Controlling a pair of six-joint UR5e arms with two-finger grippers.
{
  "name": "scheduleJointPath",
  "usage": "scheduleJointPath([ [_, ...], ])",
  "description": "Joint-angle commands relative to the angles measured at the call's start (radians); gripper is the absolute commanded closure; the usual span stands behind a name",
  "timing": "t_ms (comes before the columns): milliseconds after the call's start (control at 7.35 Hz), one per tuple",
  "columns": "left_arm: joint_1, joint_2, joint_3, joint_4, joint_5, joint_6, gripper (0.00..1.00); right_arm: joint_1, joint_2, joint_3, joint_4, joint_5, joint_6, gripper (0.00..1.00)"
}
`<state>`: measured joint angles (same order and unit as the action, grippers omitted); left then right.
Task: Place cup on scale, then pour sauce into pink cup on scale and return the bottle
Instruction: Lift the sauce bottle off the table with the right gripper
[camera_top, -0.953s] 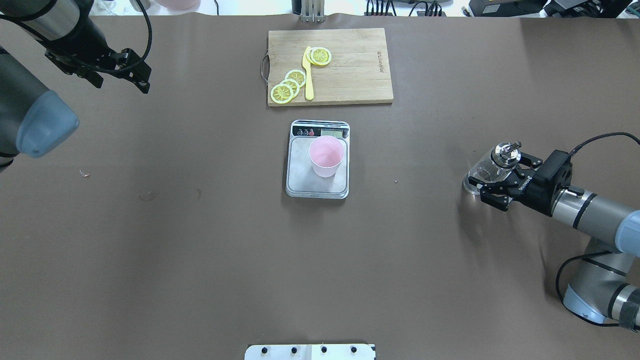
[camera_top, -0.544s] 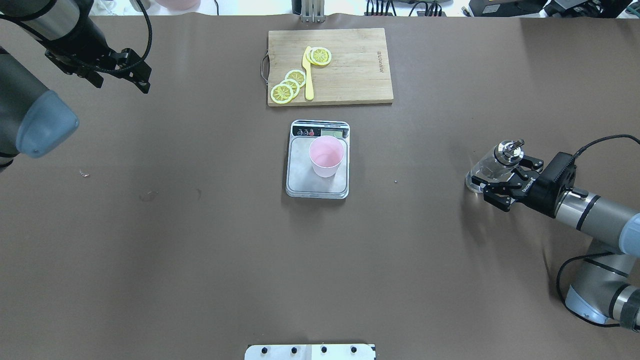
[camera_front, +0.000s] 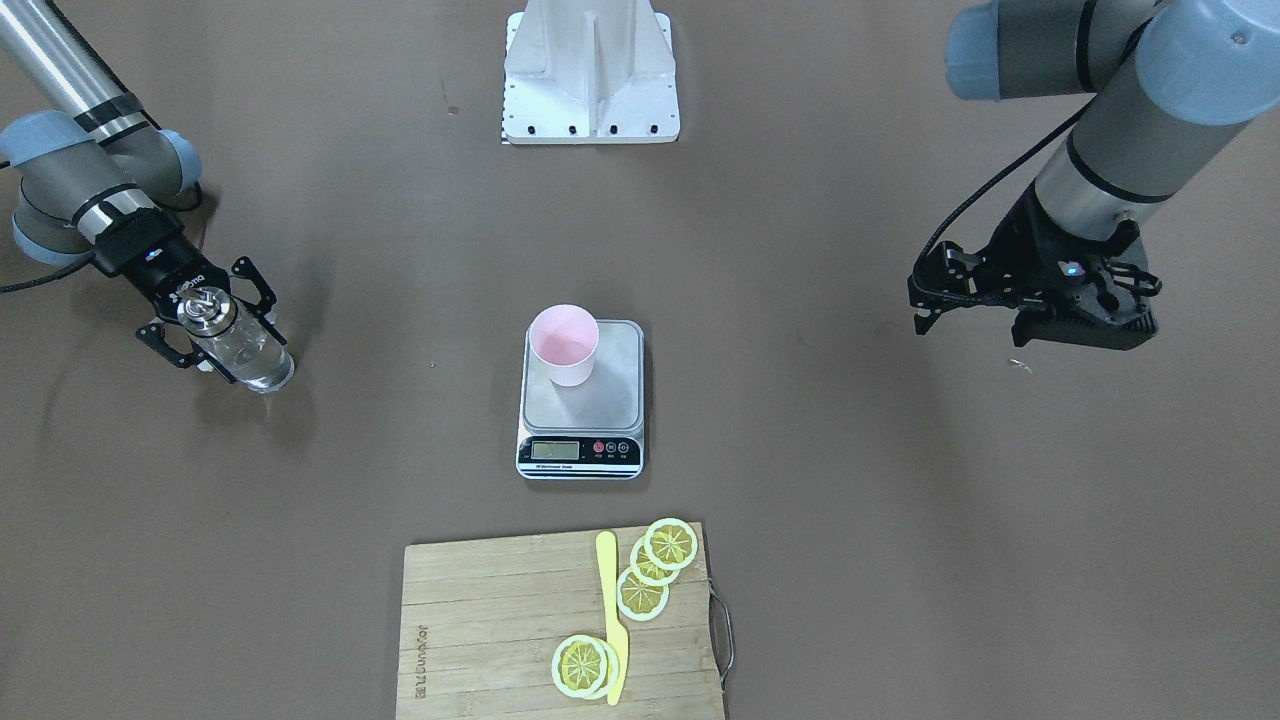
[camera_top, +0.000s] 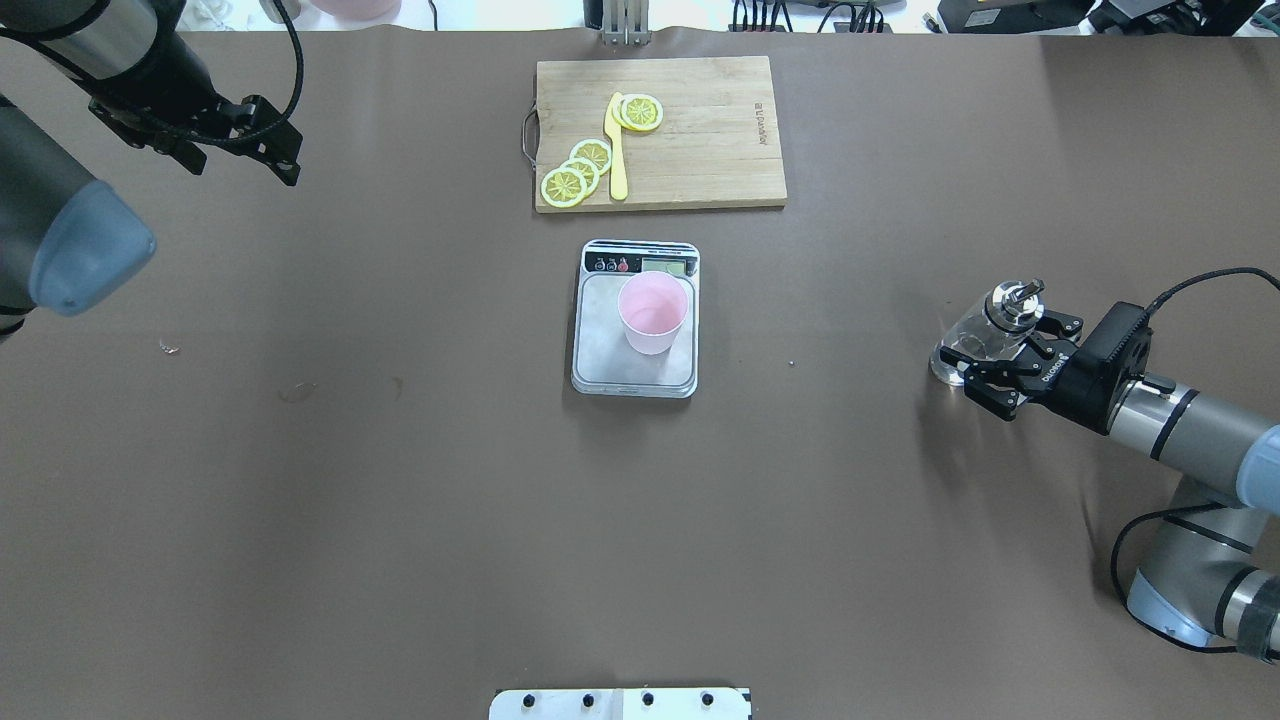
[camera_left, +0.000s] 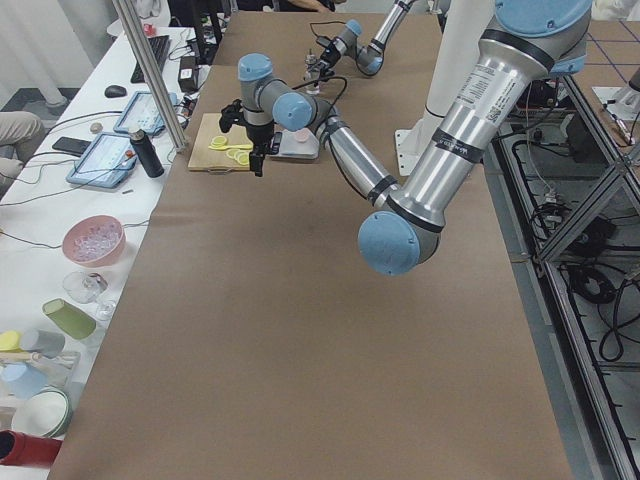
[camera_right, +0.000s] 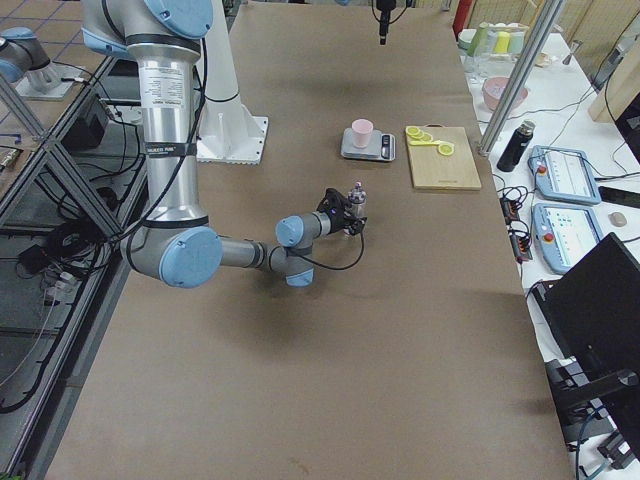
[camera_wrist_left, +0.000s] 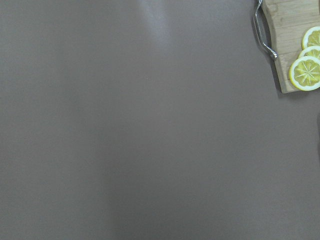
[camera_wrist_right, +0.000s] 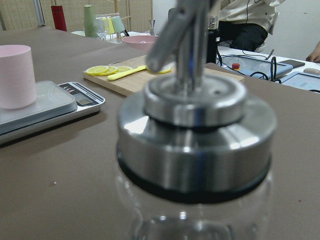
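Note:
The pale pink cup (camera_top: 652, 312) stands upright on the grey scale (camera_top: 600, 352) at the table's middle; both also show in the front view, the cup (camera_front: 565, 345) on the scale (camera_front: 612, 392). The clear glass bottle (camera_top: 985, 335) with its metal spout cap stands on the table at the right. My right gripper (camera_top: 1010, 362) is closing, its fingers on either side of the bottle. The right wrist view shows the cap (camera_wrist_right: 195, 130) very close. My left gripper (camera_top: 280, 145) is open and empty, raised at the far left.
A wooden cutting board (camera_top: 700, 130) with lemon slices (camera_top: 578, 170) and a yellow knife (camera_top: 617, 150) lies behind the scale. The white robot base plate (camera_top: 620, 704) is at the near edge. Brown table cover lies all around.
My right gripper has begun to close on the bottle, which stays standing in place. The left arm has barely moved.

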<state>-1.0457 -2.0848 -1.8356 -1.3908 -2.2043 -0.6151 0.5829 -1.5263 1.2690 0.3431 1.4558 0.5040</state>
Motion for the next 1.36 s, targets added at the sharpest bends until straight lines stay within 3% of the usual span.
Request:
scheduleJointPath([
  [0,0.000,0.000,-0.004,0.003,0.000,0.000,0.02,0.000,0.003,0.006,-0.001,0.000,0.001,0.37],
  [272,0.001,0.000,-0.004,0.003,0.000,0.000,0.02,0.000,0.003,0.009,-0.003,0.001,0.027,0.47],
  [408,0.000,0.000,-0.004,0.003,0.000,0.000,0.02,0.000,0.002,0.021,-0.016,0.003,0.036,0.64],
  [544,0.001,0.000,-0.004,0.003,0.000,0.000,0.02,0.002,0.003,0.021,-0.028,0.005,0.038,0.70],
  [953,0.000,0.000,-0.004,0.003,0.000,0.000,0.02,0.026,-0.056,0.244,-0.295,0.011,0.025,0.74],
  [1225,0.000,0.000,-0.004,0.003,0.000,0.000,0.02,0.038,-0.057,0.279,-0.370,0.011,0.022,0.78],
])
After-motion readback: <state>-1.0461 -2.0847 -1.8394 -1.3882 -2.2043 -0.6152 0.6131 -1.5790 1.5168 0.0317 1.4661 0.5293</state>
